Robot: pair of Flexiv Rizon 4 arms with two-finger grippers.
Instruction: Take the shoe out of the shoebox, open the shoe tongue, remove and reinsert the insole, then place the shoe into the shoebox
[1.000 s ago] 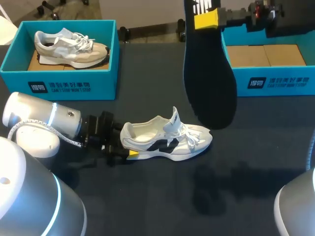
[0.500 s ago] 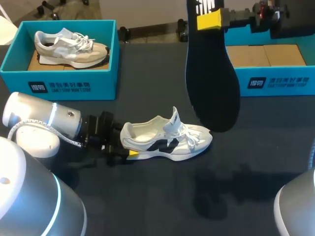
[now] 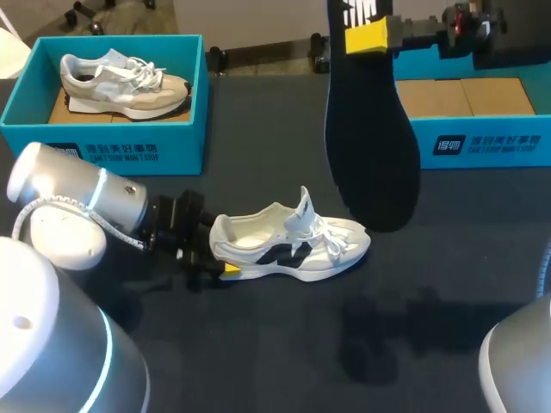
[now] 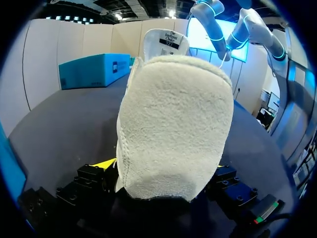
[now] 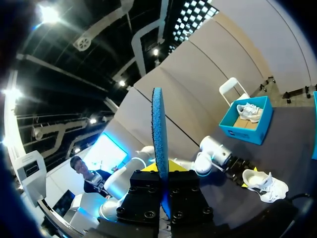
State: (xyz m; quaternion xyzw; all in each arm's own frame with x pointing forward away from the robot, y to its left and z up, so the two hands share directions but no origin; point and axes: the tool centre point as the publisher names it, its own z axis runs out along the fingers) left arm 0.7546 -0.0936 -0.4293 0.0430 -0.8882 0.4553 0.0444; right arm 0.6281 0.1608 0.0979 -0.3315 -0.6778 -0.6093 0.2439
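Two yellow-tipped fingers of the left gripper clamp the heel of the white shoe from both sides. The shoe stands on its sole on the dark table, with its tongue raised. The right gripper pinches the dark insole near its narrow end and holds it high above the table. The insole's wide end hangs down, just beside the right shoebox. A beige shoe lies in the left shoebox, well apart.

A teal box sits at the far left corner of the dark tabletop. Inside, a beige shoe rests on brown cardboard, its toe toward the box's right wall
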